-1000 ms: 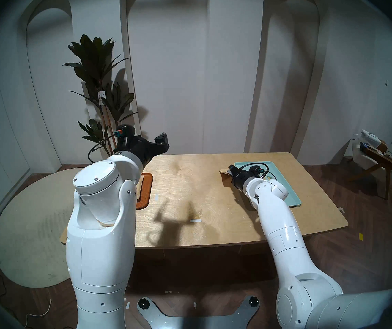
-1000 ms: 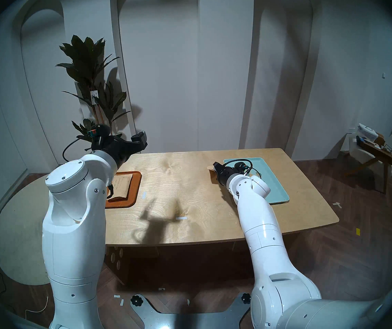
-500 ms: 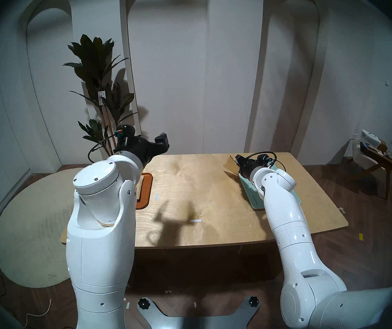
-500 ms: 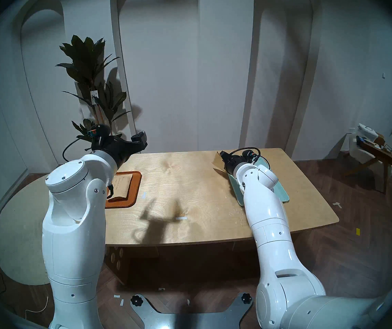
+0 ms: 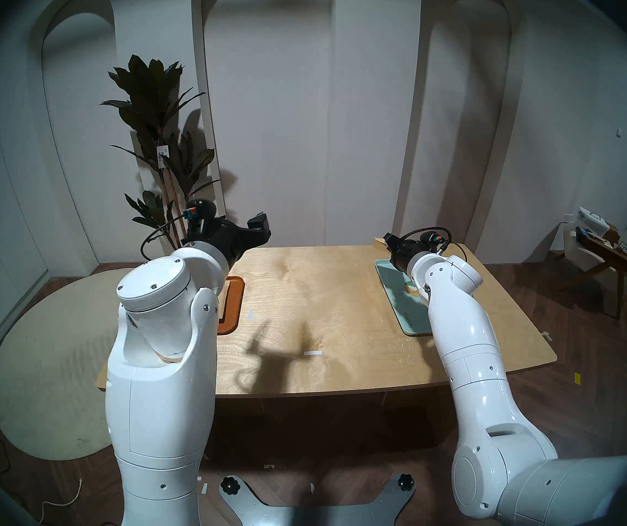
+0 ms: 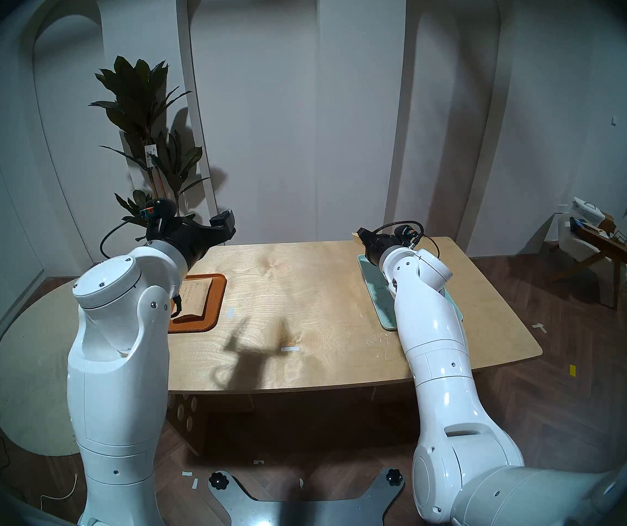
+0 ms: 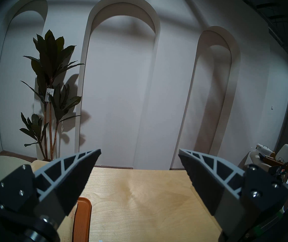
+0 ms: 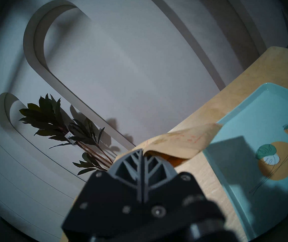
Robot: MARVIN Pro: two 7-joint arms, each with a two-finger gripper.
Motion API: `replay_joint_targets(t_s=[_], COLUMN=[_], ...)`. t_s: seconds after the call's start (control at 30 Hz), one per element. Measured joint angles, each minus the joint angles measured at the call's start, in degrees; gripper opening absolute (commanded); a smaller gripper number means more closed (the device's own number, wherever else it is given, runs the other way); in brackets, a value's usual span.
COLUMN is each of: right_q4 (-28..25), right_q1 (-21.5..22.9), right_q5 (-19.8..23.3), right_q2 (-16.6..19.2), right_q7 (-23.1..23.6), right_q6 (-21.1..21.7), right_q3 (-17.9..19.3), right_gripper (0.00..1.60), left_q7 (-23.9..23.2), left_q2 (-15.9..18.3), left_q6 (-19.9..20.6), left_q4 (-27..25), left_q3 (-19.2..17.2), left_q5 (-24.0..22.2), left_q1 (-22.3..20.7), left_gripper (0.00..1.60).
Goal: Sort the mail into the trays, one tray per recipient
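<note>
- The right gripper (image 8: 142, 151) has risen over the last second and moved toward the far end of the turquoise tray (image 8: 244, 131); its jaws are pressed together on one edge of a tan envelope (image 8: 180, 142).
- That envelope, which a second ago was low at the tray's far-left corner, now hangs clear of the table (image 5: 323, 305), drooping from the grip, with its free end reaching over the tray's corner in the right wrist view.
- In the head views only a sliver of this envelope (image 5: 380, 242) shows past the gripper, above the tray's far-left corner.
- The turquoise tray has nothing in it; only its printed leaves and orange circle show.
- The left gripper (image 7: 139, 159) has not moved: it hovers level above the table's left side, jaws spread wide, holding nothing.
- The other envelope (image 6: 195, 297) already lies in the orange-brown tray (image 6: 216, 301), partly hidden by the left arm.
- Judged from this, half the sorting is done; the lift suggests the remaining envelope is about to be carried over the turquoise tray and let go.
- Since the paper sags, it may catch the tray's rim unless it is brought well inside first.
</note>
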Motion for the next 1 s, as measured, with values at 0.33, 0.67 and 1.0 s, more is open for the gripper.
replay_joint_targets(t_s=[0.33, 0.67, 1.0], right_q4=[-2.64, -2.67, 0.48], right_q1=[0.20, -0.24, -0.44], right_q5=[0.21, 0.14, -0.45], right_q2=[1.78, 5.57, 9.09], right_q7=[0.05, 1.41, 4.22], right_q6=[1.78, 3.44, 3.65], right_q3=[1.91, 4.47, 6.13], right_gripper=[0.00, 0.00, 0.00], left_q7=[0.14, 0.29, 0.42], left_q2=[0.09, 0.20, 0.30], left_q6=[-0.01, -0.04, -0.07], left_q4=[0.00, 0.00, -0.01], left_q3=[0.05, 0.11, 0.16], left_q5=[-0.14, -0.28, -0.41], left_q1=[0.00, 0.00, 0.00], left_gripper=[1.60, 1.60, 1.60])
